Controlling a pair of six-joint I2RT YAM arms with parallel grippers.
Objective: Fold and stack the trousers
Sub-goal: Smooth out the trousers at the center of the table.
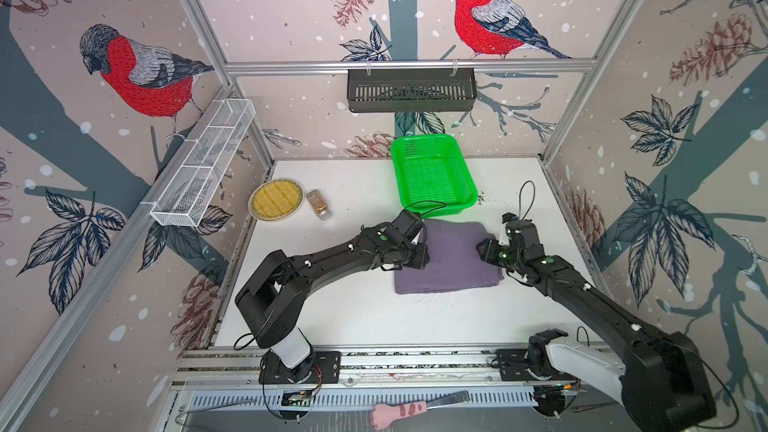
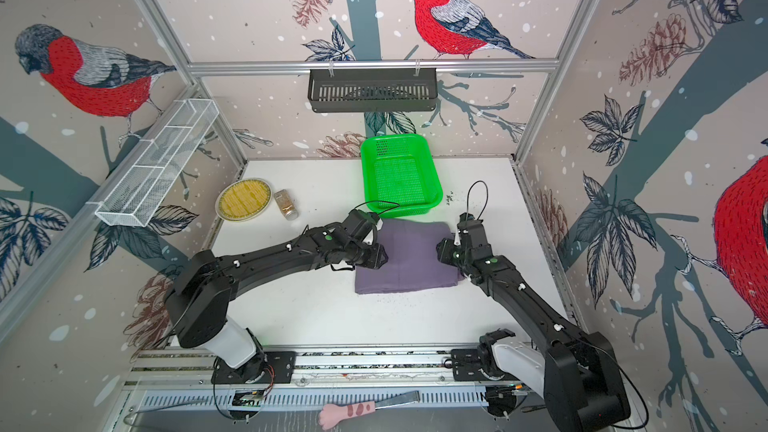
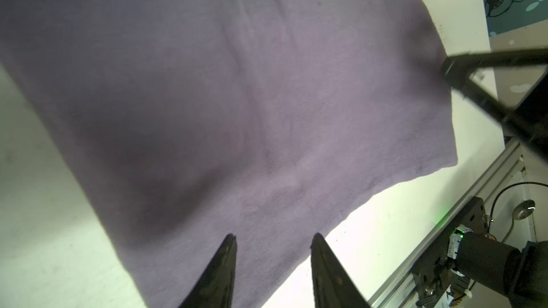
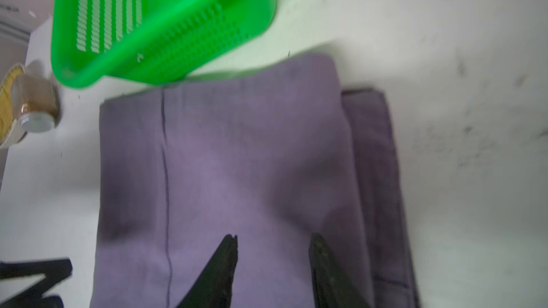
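The trousers [image 1: 451,261] [image 2: 409,261] are dusty purple-grey cloth, folded into a flat rectangle in the middle of the white table. My left gripper [image 1: 423,253] [image 2: 380,253] hangs over their left edge. In the left wrist view it [image 3: 274,237] is open, with the cloth's edge and some white table showing between the fingers. My right gripper [image 1: 484,249] [image 2: 442,249] is over the right edge. The right wrist view shows it [image 4: 272,237] open too, above the top layer [image 4: 237,158], with a lower fold sticking out at one side.
A green basket [image 1: 436,137] [image 4: 160,25] stands just behind the trousers. A yellow-centred plate [image 1: 252,206] and a lying spice jar [image 1: 319,204] [image 4: 35,105] are at the back left. A white wire rack [image 1: 203,164] and a black wall basket [image 1: 411,89] hang above.
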